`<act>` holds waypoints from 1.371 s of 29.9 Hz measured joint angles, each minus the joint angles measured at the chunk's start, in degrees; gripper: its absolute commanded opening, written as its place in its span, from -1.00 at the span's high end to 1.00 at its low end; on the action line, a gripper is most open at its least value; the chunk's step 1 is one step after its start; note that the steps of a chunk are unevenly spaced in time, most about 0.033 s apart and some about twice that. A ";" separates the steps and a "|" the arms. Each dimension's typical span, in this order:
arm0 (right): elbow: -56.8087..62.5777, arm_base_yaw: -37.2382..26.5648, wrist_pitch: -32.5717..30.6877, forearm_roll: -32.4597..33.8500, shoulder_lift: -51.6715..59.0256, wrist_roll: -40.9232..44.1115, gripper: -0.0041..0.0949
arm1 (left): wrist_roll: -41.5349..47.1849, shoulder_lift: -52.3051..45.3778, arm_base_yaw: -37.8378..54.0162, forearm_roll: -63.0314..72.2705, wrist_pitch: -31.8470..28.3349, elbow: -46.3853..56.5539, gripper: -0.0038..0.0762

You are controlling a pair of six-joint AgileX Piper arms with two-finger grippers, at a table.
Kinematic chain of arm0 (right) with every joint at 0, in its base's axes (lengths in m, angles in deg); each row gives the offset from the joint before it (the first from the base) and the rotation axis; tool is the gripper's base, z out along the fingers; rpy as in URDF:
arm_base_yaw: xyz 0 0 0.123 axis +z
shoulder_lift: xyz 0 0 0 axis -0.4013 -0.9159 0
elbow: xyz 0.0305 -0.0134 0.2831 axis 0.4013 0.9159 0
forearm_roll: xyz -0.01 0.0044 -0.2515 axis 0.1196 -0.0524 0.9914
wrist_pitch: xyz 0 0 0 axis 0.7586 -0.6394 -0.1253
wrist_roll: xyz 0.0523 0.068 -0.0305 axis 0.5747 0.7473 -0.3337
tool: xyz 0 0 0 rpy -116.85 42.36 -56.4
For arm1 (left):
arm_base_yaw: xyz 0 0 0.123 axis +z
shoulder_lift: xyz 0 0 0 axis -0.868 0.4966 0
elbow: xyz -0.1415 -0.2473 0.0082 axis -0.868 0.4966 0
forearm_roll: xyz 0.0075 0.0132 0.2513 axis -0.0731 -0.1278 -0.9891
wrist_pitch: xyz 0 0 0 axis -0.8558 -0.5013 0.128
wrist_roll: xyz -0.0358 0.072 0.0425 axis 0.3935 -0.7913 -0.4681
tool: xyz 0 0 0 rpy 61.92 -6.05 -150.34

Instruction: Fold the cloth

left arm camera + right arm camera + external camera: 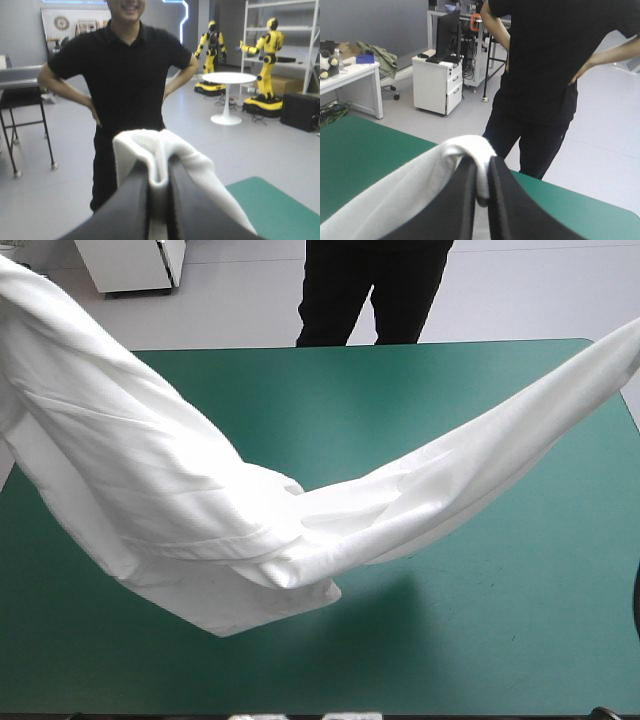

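one t-shirt (200,510) hangs bunched in a sagging sling over the teal-green surface (480,640), its ends clamped in the left hand (160,170) and right hand (481,167); no fold looks made, so the folding remains

High view: T-shirt (200,500) runs off the pic at 10 o'clock and again at 2 o'clock, so both held ends are out of sight there. It covers the desk's (500,640) far corner at 10 o'clock and much of the 9 o'clock side. The desk's other side runs off the pic at 3 o'clock. Sleeves, collar, hem: can't tell apart in the folds.

Left wrist view: only a bunched fold of shirt shows btwn the left jaws. The fabric bulges up beyond their tips, and the rest of the shirt drops behind the jaws.

Right wrist view: same w/ the right jaws. Tips are on either side of the pinched cloth, and the shirt trails beside them past the pic's edge.
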 measured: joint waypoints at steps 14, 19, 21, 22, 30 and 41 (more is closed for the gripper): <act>28.50 -0.11 4.70 17.19 -7.88 5.18 0.95 | 4.94 6.87 0.00 -11.12 1.29 21.70 0.93; 30.49 -2.44 10.56 18.62 -17.05 5.77 0.95 | 5.50 15.84 0.00 -13.95 -2.18 26.35 0.93; 30.61 -3.91 12.22 18.68 -20.82 5.90 0.95 | 5.68 19.27 0.00 -15.29 -4.18 26.88 0.93; 30.61 -4.67 13.02 18.63 -22.57 5.90 0.95 | 6.02 21.16 0.00 -15.95 -5.37 26.88 0.93; 30.67 -9.68 17.44 16.02 -31.75 5.96 0.95 | 8.44 35.15 0.55 -18.33 -12.45 27.00 0.93; 30.67 -11.43 18.25 13.34 -38.05 6.02 0.48 | 7.95 44.28 1.67 -14.53 -13.23 27.21 0.53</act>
